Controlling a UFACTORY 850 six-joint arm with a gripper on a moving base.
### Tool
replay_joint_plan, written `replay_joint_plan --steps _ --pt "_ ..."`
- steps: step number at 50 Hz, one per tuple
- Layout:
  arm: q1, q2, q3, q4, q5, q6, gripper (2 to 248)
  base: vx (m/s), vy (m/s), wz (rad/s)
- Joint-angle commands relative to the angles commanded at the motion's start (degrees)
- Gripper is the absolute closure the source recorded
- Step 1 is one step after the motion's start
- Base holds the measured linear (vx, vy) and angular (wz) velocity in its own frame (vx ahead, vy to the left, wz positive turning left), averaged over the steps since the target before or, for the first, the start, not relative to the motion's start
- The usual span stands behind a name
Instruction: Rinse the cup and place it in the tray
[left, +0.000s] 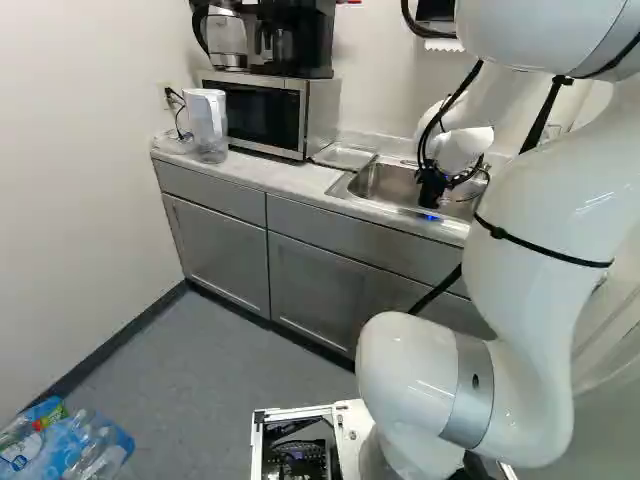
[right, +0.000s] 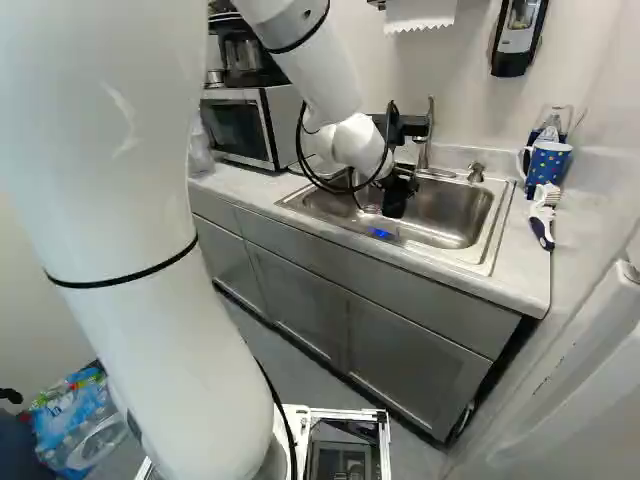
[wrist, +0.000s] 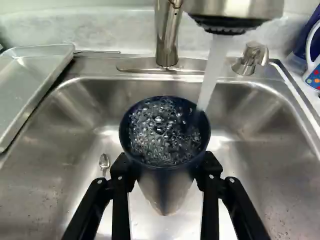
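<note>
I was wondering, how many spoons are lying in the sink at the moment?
1. The spoon lies in the sink, beside the gripper that holds the cup. More may be hidden beneath the cup and gripper.

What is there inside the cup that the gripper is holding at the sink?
Inside the cup there is bubbly water, with a stream from the faucet head entering beside the rim. The bubbles cover the bottom, so anything beneath them cannot be seen.

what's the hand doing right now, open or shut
Hand: closed on the cup, a finger on either side, with tap water running in.
</note>
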Motion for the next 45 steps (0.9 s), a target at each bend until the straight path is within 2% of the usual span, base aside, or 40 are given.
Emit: replay_joint_plan --steps 22,45 --pt "3.8 4.4 1.7 0.0 0.0 0.0 124 0.0 0.0 0.0" --pt "7.6 5.3 -0.4 0.0 0.0 0.0 124 0.0 0.0 0.0"
